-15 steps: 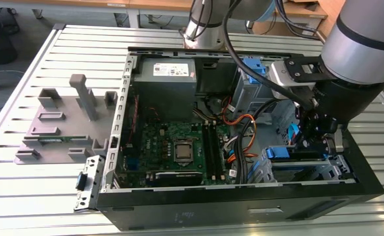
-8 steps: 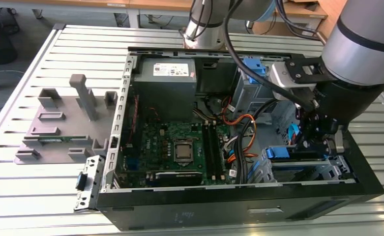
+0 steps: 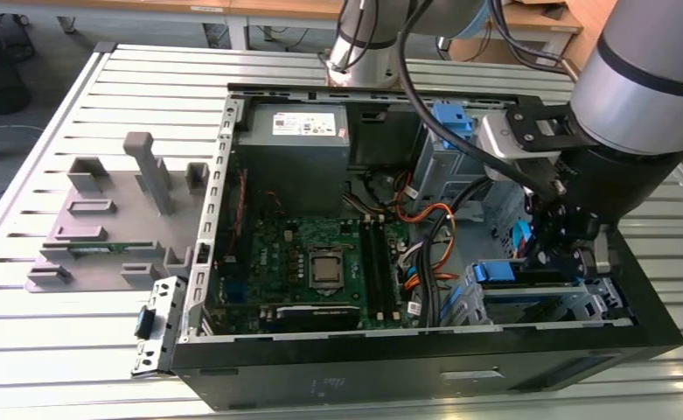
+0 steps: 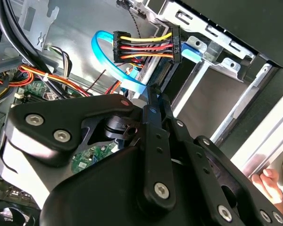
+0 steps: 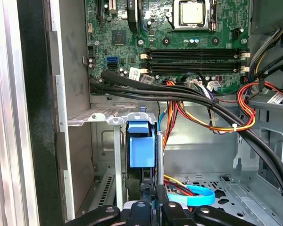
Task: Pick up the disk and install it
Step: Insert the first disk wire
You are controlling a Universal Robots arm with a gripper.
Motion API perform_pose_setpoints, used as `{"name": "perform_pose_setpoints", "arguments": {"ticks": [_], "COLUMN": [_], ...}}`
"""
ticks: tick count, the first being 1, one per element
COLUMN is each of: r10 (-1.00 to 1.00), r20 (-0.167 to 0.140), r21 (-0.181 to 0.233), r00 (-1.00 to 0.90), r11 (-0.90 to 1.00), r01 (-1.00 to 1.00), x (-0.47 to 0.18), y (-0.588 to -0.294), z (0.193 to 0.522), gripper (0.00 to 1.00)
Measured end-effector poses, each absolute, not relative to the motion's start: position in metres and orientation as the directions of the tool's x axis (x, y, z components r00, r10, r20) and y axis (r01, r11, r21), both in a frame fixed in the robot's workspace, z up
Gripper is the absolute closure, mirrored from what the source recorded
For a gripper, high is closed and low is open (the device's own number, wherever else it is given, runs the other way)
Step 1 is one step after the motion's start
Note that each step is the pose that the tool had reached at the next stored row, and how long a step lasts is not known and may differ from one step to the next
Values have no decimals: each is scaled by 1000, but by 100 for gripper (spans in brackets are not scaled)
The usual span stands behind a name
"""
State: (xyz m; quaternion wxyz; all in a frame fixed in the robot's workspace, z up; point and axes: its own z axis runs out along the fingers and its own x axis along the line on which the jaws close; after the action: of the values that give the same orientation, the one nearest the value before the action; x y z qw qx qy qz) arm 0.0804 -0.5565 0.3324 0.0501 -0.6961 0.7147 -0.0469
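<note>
1. Jaws are sitting together, no visible gap. The gripper (image 4: 153, 92) is reaching down into the case (image 3: 317, 385) at the exterior view's lower right.
2. Tips are pointing at the disk (image 5: 142, 149), which is standing edge-on in the drive bay (image 5: 99, 117), centre of the first wrist view, blue rail facing the camera. Can't tell whether they're actually touching.
3. My read is that the pick-up is done and the install step is running, with the disk being seated.
4. Any next move is calling for a straight line along the bay rails, staying clear of the blue data cable (image 4: 108, 52) and the power plug (image 4: 146, 47) just beside the tips.
</note>
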Motion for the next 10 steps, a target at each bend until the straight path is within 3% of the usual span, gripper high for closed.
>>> {"name": "perform_pose_setpoints", "arguments": {"ticks": [10], "r10": [-1000], "r20": [-3], "r21": [-137], "r00": [-25], "r11": [25], "r01": [-990], "x": [80], "y": [-557], "z": [329], "gripper": [84]}}
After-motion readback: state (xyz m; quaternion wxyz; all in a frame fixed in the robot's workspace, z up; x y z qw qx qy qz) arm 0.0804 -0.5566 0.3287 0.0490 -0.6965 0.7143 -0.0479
